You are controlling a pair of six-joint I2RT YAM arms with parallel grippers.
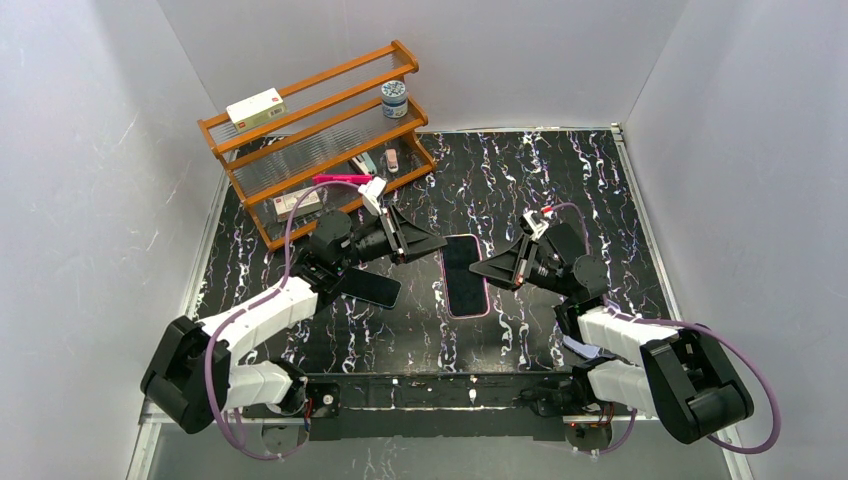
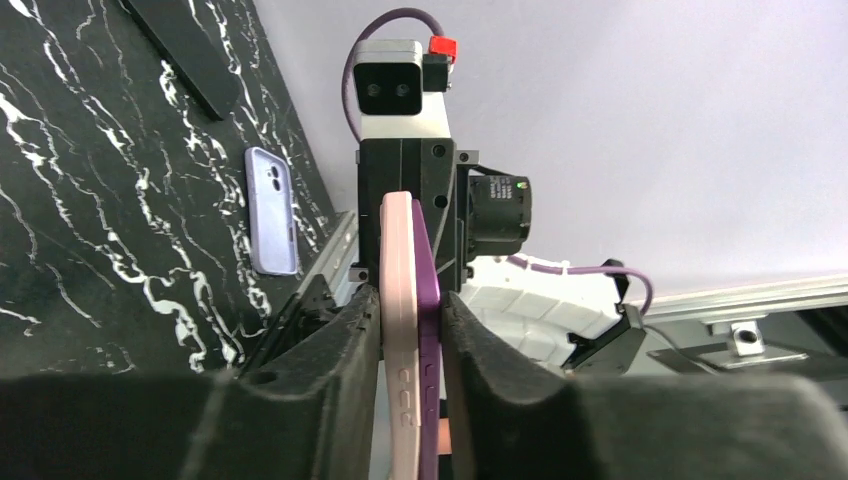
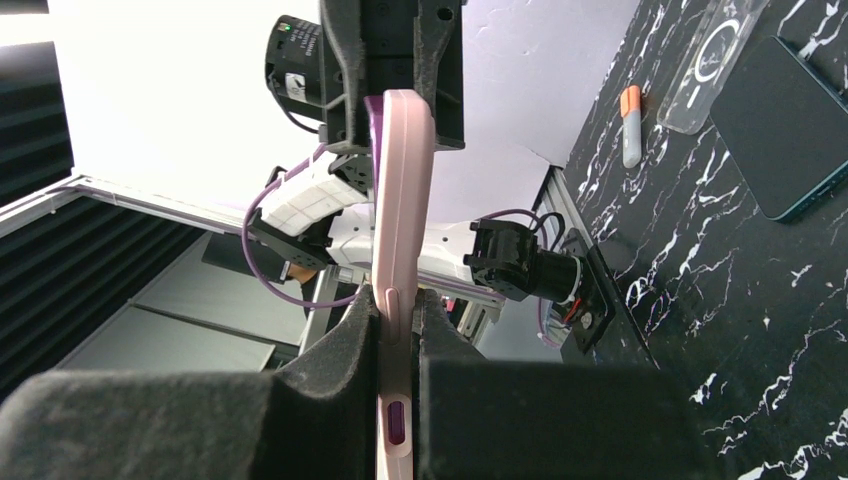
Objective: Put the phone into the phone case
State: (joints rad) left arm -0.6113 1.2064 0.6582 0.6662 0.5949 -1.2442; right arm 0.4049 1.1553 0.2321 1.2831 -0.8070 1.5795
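- The pink phone case (image 2: pixel 398 300) runs off the left wrist view's bottom edge.
- Right wrist view: clear case (image 3: pixel 712 60) cut by the top edge, dark phone (image 3: pixel 795 120) by the right.
- On the wooden rack (image 1: pixel 330 103), the lowest-shelf items (image 1: pixel 375 163) are too small to name.

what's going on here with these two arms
Both arms are working on one handset over the middle of the table. The left gripper and the right gripper each clamp the pink case from opposite ends, with the purple phone lying against it. The phone's edge stands proud of the case rim, so it looks only partly seated. A lilac case lies untouched on the table.
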